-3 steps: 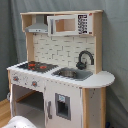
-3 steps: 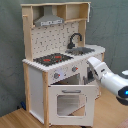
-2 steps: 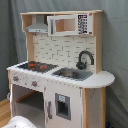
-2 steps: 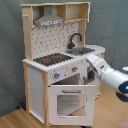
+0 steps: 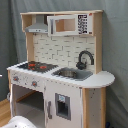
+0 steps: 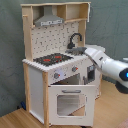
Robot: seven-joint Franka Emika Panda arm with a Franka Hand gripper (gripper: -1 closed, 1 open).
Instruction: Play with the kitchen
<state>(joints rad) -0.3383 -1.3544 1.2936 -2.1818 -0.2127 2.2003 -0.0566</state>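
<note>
Standing mid-frame in both exterior views, tall white-panel, pale-wood toy kitchen [image 5: 60, 70] [image 6: 57, 65]: stiff, bulky; best taken by small handles and knobs. My gripper's opening: cannot tell

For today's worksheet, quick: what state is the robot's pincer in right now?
Pincer: cannot be told. The arm reaches to the kitchen by the sink, and its tip is outside the first exterior view.

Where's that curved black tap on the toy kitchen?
The curved black tap stands at the back of the grey sink, right of the black-red hob in the first exterior view, in front of the white tiled back panel.
</note>
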